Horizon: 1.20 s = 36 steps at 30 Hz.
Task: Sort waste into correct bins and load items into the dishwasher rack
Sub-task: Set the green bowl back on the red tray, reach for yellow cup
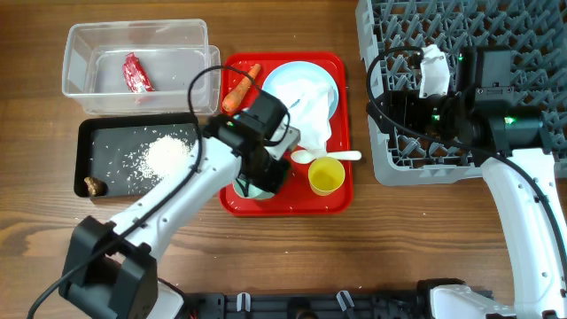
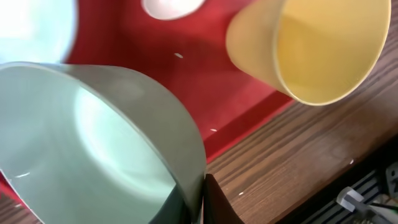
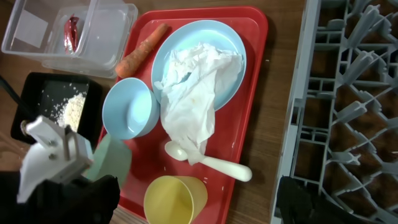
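My left gripper [image 1: 263, 177] is shut on the rim of the pale-green bowl [image 2: 74, 143] at the front of the red tray. On that tray lie the yellow cup [image 1: 325, 175], white spoon [image 1: 332, 157], carrot [image 1: 241, 89] and the light-blue plate [image 1: 288, 80] with the crumpled napkin [image 1: 310, 115] on it. The light-blue bowl [image 3: 127, 111] shows in the right wrist view. The clear tub [image 1: 89, 44] holds the red wrapper [image 1: 136, 73]. The black tray [image 1: 97, 133] holds rice [image 1: 164, 155] and a brown lump [image 1: 92, 185]. My right gripper [image 1: 399, 111] is open and empty over the left edge of the grey rack [image 1: 496, 27].
The red serving tray [image 1: 341, 199] sits between the bins and the rack. A strip of bare wood [image 1: 363, 106] separates the tray from the rack. A few rice grains lie on the red tray [image 2: 179, 56].
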Each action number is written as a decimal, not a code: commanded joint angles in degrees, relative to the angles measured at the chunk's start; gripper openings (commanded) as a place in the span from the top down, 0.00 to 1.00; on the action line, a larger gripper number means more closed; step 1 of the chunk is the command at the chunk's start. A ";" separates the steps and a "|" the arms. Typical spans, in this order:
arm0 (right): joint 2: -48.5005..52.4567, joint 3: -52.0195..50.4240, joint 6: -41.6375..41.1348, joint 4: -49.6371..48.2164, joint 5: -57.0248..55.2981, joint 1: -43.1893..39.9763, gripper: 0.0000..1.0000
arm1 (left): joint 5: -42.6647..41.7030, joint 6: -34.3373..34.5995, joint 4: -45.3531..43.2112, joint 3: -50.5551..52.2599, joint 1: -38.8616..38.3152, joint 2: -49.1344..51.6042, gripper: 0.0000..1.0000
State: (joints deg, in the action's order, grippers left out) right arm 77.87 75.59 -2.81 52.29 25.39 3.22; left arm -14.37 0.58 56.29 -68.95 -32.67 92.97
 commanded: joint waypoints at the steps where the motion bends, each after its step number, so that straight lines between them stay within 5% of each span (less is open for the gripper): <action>1: 0.37 0.83 -0.37 -0.11 -0.57 0.13 0.15 | 2.32 1.22 -1.49 0.09 -3.61 4.11 0.93; 6: 0.37 0.83 -0.35 0.04 -0.57 0.13 0.15 | 2.75 1.22 -3.19 0.09 -4.68 7.96 0.93; 11: 0.37 0.83 -0.35 0.02 -0.57 0.13 0.15 | 2.71 1.46 -4.22 0.04 -4.66 8.13 0.53; 20: 0.37 0.83 -0.37 0.07 -0.57 0.13 0.15 | 2.23 3.15 -7.02 -8.39 -4.46 7.10 0.34; 26: 0.39 0.83 -0.24 0.24 -0.59 0.13 0.16 | 1.29 3.13 -9.25 -8.37 -4.52 7.13 0.29; 36: 2.56 0.83 -0.22 0.50 -0.59 0.13 0.16 | 0.92 -0.28 -10.27 -7.78 -7.26 12.02 0.34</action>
State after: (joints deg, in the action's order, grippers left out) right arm 79.37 75.59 -2.81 52.73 25.41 3.22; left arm -12.71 1.65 46.50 -76.49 -39.75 101.65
